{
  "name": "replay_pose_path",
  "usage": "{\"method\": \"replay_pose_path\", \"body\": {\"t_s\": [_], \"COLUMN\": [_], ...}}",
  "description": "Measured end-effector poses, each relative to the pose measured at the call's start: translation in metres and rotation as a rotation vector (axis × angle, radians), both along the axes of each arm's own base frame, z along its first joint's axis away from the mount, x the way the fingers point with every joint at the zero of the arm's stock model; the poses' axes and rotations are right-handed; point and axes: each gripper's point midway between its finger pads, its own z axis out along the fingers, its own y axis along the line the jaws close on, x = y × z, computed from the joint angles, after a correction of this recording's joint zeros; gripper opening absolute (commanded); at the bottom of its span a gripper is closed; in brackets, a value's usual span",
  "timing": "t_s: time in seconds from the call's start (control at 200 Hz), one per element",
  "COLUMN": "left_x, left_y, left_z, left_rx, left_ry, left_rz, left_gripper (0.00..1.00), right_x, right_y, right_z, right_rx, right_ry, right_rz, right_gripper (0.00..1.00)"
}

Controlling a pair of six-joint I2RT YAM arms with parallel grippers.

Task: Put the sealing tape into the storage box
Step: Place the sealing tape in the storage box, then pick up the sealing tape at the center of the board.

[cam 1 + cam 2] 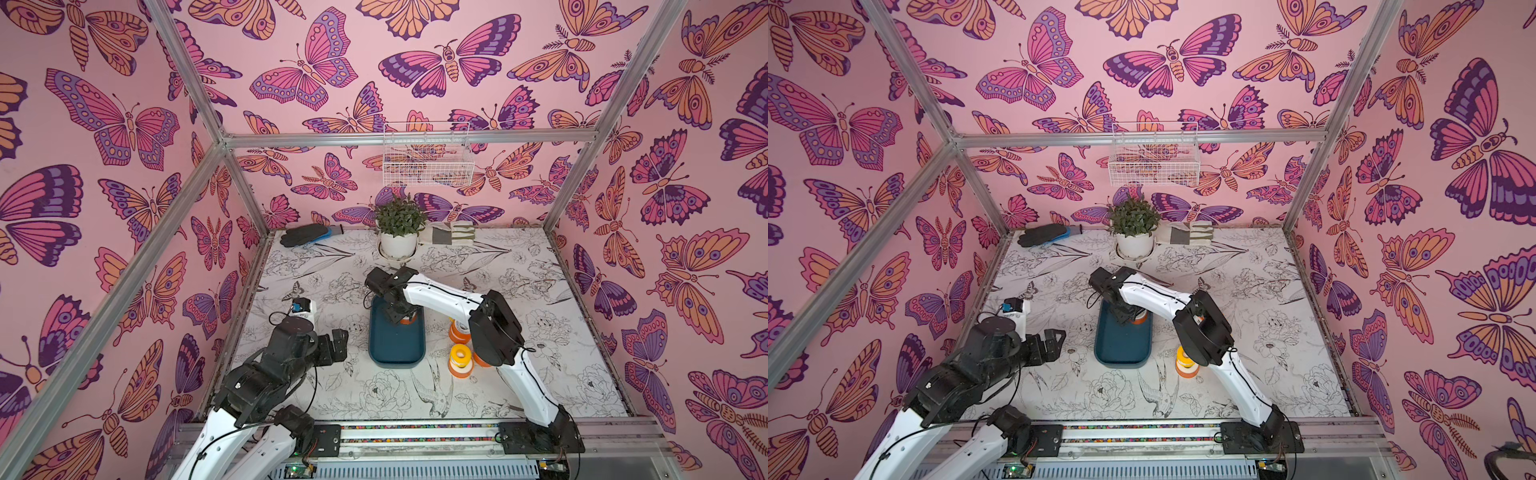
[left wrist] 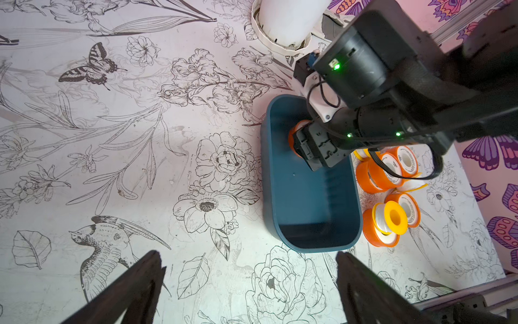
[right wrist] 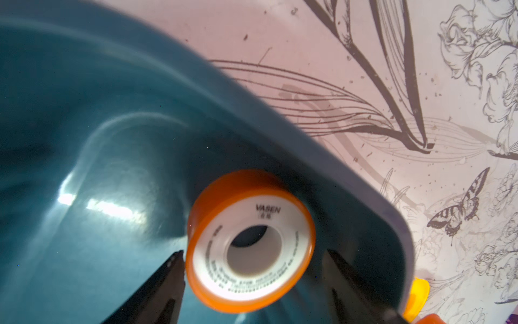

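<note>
The metal rail at the table's near edge lies closest in both top views, and both arms rise from it. The right arm reaches over the storage box, which sits near the middle of the flower-printed table. The right gripper is down inside the far end of the box. Between its dark fingers lies one orange spool of sealing tape, its label and centre hole facing the wrist camera, close against the box's curved wall. The jaws stand partly open on either side of it, and I cannot tell whether they press on the flange or stand just clear. The loose spools, mostly orange with a few yellow, are clustered on the table just beside the box on the right arm's side. That arm partly hides them in the top views. The left gripper hovers above the table on the box's other side, near it but apart, jaws spread wide and holding nothing. Along the far edge lie a dark glove, a potted plant and a pale glove.
</note>
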Motion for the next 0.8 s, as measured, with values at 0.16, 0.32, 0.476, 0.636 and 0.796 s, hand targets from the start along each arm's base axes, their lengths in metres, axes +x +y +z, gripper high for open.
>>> {"method": "replay_pose_path", "body": {"t_s": [0.16,0.32,0.476,0.636,0.796], "left_x": [0.0,0.0,-0.002,-0.003,-0.004], "left_y": [0.001,0.005,0.006,0.006,0.005], "left_z": [0.0,0.002,0.004,0.006,0.006], "left_rx": [0.002,0.005,-0.002,-0.007,-0.012], "left_ry": [-0.002,-0.013,-0.025,-0.034,-0.03], "left_rz": [0.004,0.024,0.025,0.024,0.015], "left_gripper": [1.0,1.0,1.0,1.0,1.0], "right_x": [-0.006,-0.011,-0.011,-0.007,-0.013], "right_y": [-0.004,-0.02,-0.073,-0.161,-0.238], "right_z": [0.042,0.092,0.117,0.116,0.095], "right_rx": [0.093,0.23,0.357,0.455,0.513], "right_ry": [-0.048,-0.137,-0.238,-0.371,-0.48], "right_rz": [0.003,-0.011,-0.088,-0.275,-0.484], "right_gripper": [0.81,0.81,0.8,0.83,0.84]}}
